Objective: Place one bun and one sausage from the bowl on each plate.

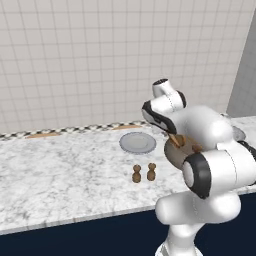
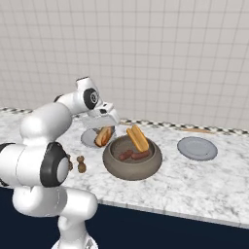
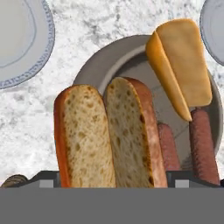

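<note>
While your tool [image 2: 103, 127] stands wide around a split bun [image 2: 102, 136] above the bowl's left edge, the bowl [image 2: 132, 158] on the table [image 2: 194, 180] holds another bun [image 2: 137, 138] and two sausages [image 2: 133, 155].

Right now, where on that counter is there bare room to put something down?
Both grey plates, left and right, are bare. Open marble lies in front of the right plate, beside the bowl. It is crowded around the bowl, where the claw holds a bun near two small brown shakers.
</note>
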{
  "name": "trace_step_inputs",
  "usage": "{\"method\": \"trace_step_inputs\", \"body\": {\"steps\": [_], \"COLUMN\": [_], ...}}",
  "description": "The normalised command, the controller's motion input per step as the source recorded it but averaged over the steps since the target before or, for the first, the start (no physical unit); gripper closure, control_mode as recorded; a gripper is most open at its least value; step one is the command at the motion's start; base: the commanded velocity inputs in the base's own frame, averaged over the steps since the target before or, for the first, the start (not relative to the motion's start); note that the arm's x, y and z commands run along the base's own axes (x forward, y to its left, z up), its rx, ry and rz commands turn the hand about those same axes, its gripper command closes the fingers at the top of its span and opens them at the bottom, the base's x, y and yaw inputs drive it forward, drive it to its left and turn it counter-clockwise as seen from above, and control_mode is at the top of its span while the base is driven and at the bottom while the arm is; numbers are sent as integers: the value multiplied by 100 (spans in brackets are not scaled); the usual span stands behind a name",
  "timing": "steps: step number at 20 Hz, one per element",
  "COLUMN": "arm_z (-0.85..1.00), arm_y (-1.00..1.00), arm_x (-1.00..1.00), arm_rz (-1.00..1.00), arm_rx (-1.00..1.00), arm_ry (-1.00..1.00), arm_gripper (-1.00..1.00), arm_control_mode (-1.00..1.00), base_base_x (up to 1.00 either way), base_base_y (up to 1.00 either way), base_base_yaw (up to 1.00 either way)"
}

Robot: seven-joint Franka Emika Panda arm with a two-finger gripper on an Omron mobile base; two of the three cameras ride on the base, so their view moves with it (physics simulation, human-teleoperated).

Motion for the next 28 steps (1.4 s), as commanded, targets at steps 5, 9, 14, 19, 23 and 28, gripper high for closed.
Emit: {"method": "trace_step_inputs", "body": {"steps": [5,9,14,19,23,28], "arm_z": [3,-28,-24,-66,-59,-28], "arm_y": [100,95,18,-8,0,-5], "arm_x": [33,98,58,83,100,44], "arm_rz": [-5,-12,-1,0,0,0], "arm_rx": [7,17,0,0,0,0], "arm_ry": [-12,0,1,0,0,0], "arm_gripper": [100,100,100,100,100,-100], "arm_control_mode": [-100,-100,-100,-100,-100,-100], "base_base_x": [0,0,0,0,0,0], "base_base_y": [0,0,0,0,0,0], "base_base_yaw": [0,0,0,0,0,0]}}
